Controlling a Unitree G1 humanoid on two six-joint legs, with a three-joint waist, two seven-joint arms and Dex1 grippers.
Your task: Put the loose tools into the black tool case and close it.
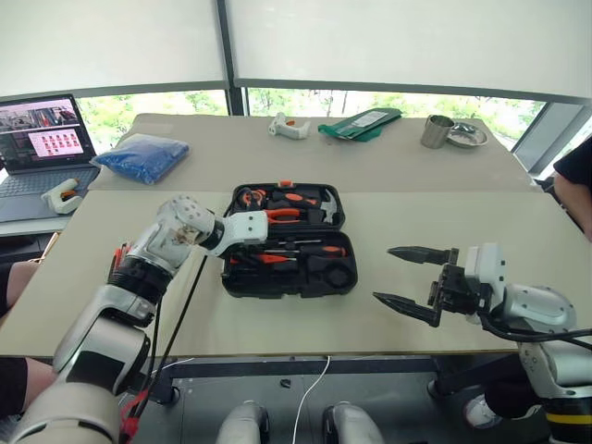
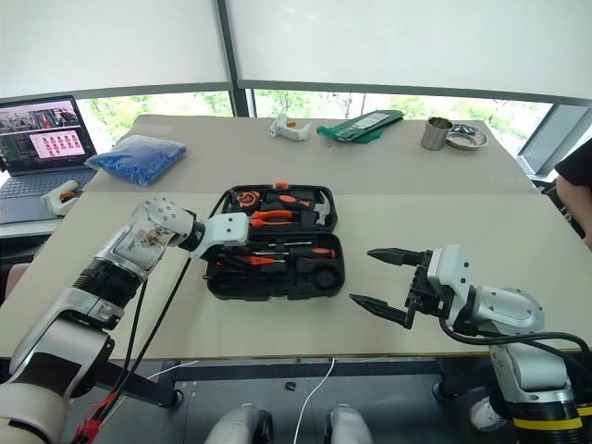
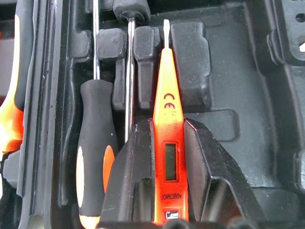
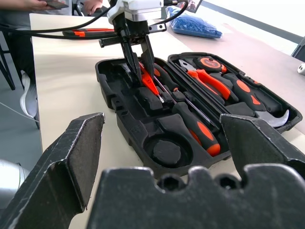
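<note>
The black tool case (image 1: pixel 287 290) lies open in the middle of the near table. My left gripper (image 3: pixel 167 125) points down into its near half and is shut on the slim all-orange screwdriver (image 3: pixel 167 95), whose tip lies over a moulded recess. The right wrist view shows that left gripper (image 4: pixel 143 71) from the front. Beside it, two screwdrivers with black-and-orange handles (image 1: pixel 314 250) (image 1: pixel 268 260) rest in their slots. My right gripper (image 1: pixel 384 274) hovers to the right of the case, open and with nothing between its fingers.
Orange-handled pliers (image 1: pixel 282 215) and a hammer (image 1: pixel 319 199) sit in the case's far half. On the far table are a blue bag (image 1: pixel 141 155), a green pouch (image 1: pixel 361 123) and a metal cup (image 1: pixel 437 131). A person (image 1: pixel 578 180) stands at the right edge.
</note>
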